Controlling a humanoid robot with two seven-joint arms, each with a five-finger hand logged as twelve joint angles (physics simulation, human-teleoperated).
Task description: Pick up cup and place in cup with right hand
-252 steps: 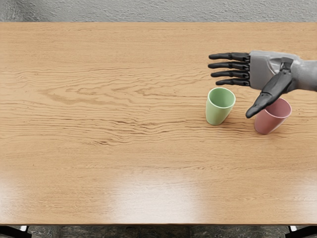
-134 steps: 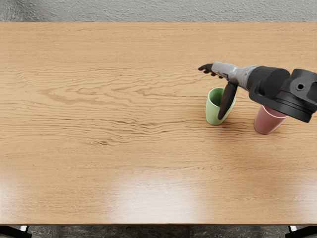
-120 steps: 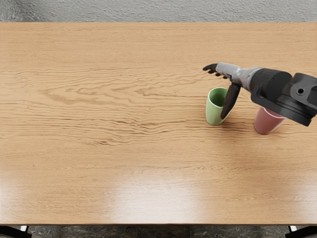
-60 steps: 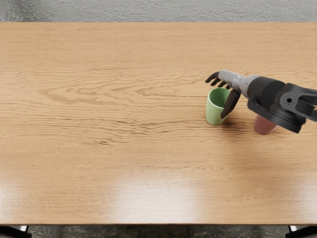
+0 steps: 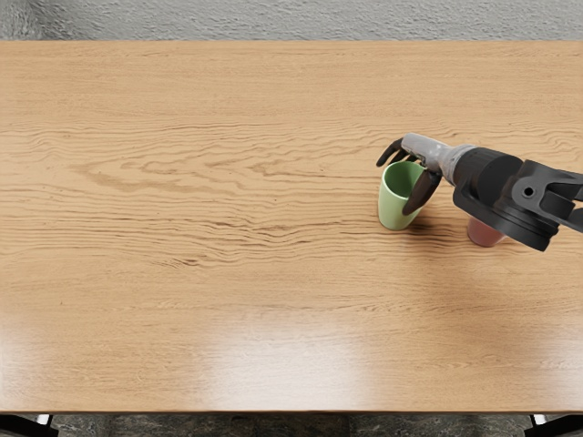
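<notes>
Beside the green cup (image 5: pixel 394 210), upright on the table (image 5: pixel 182 309), I have the right hand (image 5: pixel 425 149) open, fingers (image 5: pixel 390 151) loosely bent by the far rim, thumb (image 5: pixel 422 194) across its right side; contact I can't judge. I'd centre the cup between them, then close evenly so it doesn't tip, minding the red cup (image 5: pixel 484 234), partly hidden by the arm (image 5: pixel 496 187)
</notes>
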